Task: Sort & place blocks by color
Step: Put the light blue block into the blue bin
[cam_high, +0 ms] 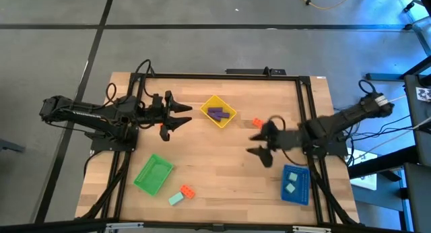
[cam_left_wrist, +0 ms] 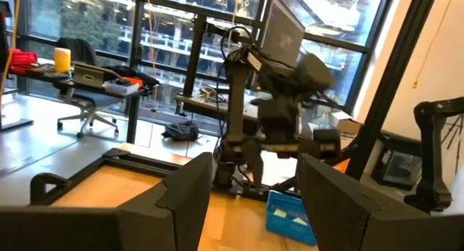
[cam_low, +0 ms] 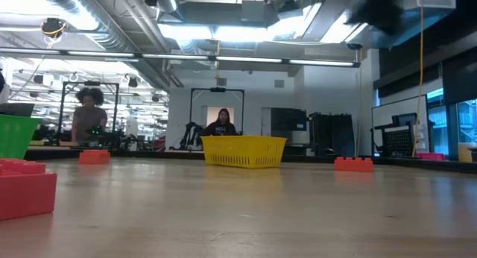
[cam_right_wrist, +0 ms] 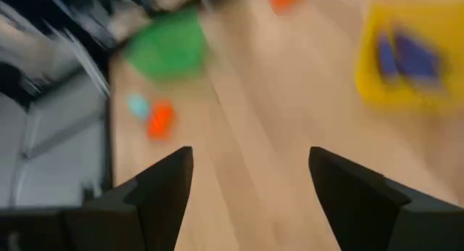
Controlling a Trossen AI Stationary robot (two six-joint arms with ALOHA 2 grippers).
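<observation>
Both grippers hang open above the wood and hold nothing. My left gripper (cam_high: 184,116) (cam_left_wrist: 254,200) is left of the yellow tray (cam_high: 217,112), which holds purple blocks (cam_high: 215,113) (cam_right_wrist: 406,54). My right gripper (cam_high: 255,143) (cam_right_wrist: 250,186) is near the table's middle right. An orange block (cam_high: 257,123) (cam_low: 353,164) lies just beyond it. A second orange block (cam_high: 163,130) (cam_low: 95,156) lies by the left gripper. A third orange block (cam_high: 187,190) (cam_right_wrist: 159,119) and a mint block (cam_high: 176,198) (cam_right_wrist: 136,104) lie near the near edge. Two mint blocks (cam_high: 291,179) lie in the blue tray (cam_high: 295,192).
The green tray (cam_high: 153,174) (cam_right_wrist: 167,44) sits at the near left. A black frame (cam_high: 222,75) borders the table on its far, left and right sides. Bare wood lies between the trays in the middle. People (cam_low: 221,124) are in the room beyond the table.
</observation>
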